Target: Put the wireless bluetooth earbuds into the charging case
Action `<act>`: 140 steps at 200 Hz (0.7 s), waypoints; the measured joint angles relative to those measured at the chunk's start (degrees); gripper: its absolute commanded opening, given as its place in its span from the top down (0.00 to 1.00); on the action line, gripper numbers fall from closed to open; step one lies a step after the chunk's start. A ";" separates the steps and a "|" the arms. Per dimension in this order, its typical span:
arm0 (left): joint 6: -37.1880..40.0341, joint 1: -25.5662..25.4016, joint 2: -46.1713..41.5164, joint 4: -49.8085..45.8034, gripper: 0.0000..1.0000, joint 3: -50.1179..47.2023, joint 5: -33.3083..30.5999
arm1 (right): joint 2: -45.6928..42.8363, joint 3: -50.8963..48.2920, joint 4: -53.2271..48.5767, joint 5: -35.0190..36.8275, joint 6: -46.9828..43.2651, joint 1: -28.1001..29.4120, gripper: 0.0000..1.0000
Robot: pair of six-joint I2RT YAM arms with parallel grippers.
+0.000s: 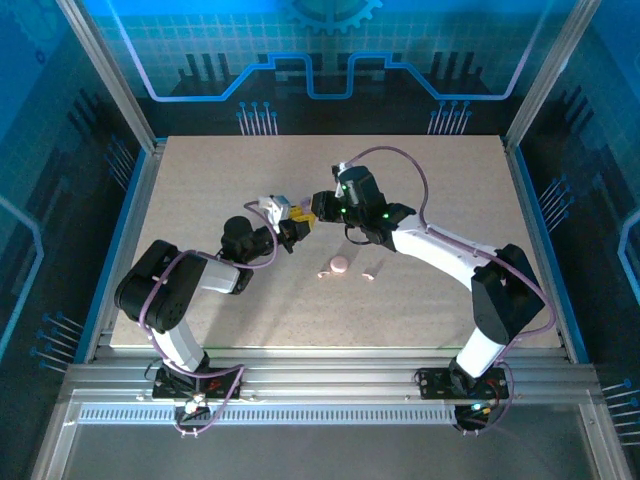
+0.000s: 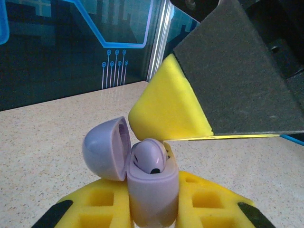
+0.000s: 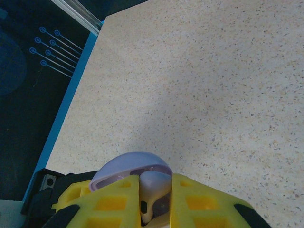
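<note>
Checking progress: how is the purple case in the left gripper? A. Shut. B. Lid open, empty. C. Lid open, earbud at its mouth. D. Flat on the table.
C: the purple case has its lid standing open, and a purple earbud sits in its opening.

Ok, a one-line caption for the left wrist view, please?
Open lilac case gripped in the left claw's pads, the right claw's pad meeting the lilac earbud seated in its well.

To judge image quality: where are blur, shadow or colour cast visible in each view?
Top external: blue cast, soft arm shadows on the table. Left wrist: the lilac case is sharp, background soft. Right wrist: a diagonal shadow crosses the table; yellow fingers are blurred.
</note>
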 measured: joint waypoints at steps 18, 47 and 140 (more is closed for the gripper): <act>-0.63 0.00 0.00 -0.04 0.90 -0.02 0.00 | -0.07 -0.59 0.72 -0.04 -0.02 0.00 0.79; -0.79 0.00 0.00 0.07 0.90 -0.02 0.09 | -0.61 -1.51 1.70 -0.24 -0.09 0.00 0.72; -0.81 0.00 0.00 1.42 0.90 -0.04 1.14 | -2.95 -5.75 7.65 -3.76 1.31 -0.90 0.63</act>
